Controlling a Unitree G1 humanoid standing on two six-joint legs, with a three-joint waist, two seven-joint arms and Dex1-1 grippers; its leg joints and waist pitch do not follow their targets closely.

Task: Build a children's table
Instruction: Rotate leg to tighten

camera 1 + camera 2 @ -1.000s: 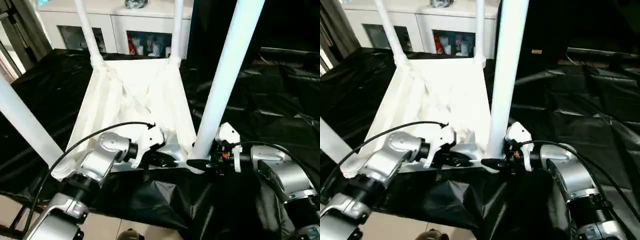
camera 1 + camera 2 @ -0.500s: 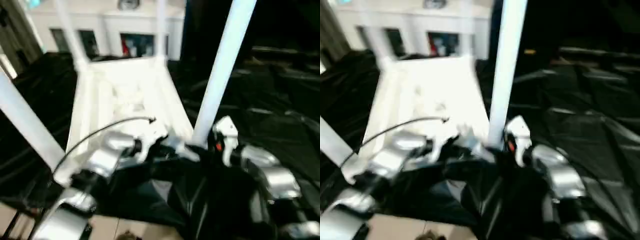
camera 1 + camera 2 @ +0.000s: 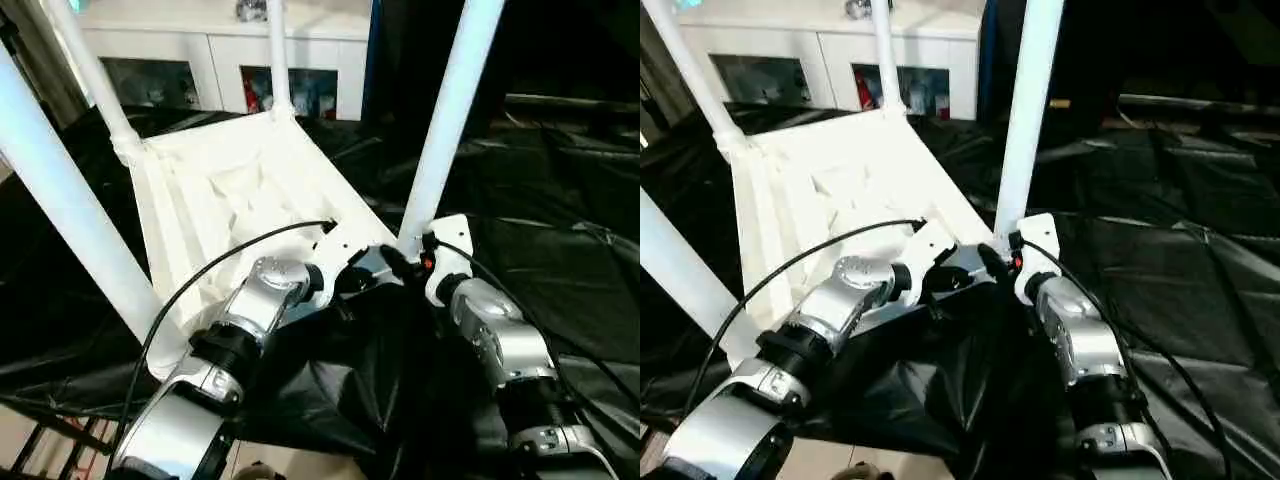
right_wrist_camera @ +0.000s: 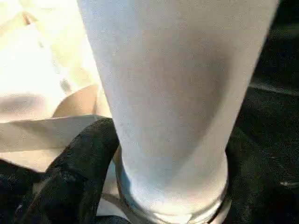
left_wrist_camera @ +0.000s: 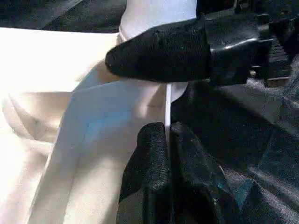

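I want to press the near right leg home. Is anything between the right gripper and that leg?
Nothing visible stands between them. The right gripper is right at the base of the near right leg, by its corner socket. The left gripper is close beside, shut on the tabletop rim.

Head pair looking down over forearms, wrist cameras close, sharing near-right leg (image 3: 445, 130)

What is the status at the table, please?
Left gripper shut on white plastic tabletop's rim. Right gripper at near-right white tube leg's base. Four legs standing up. Nothing in the way.
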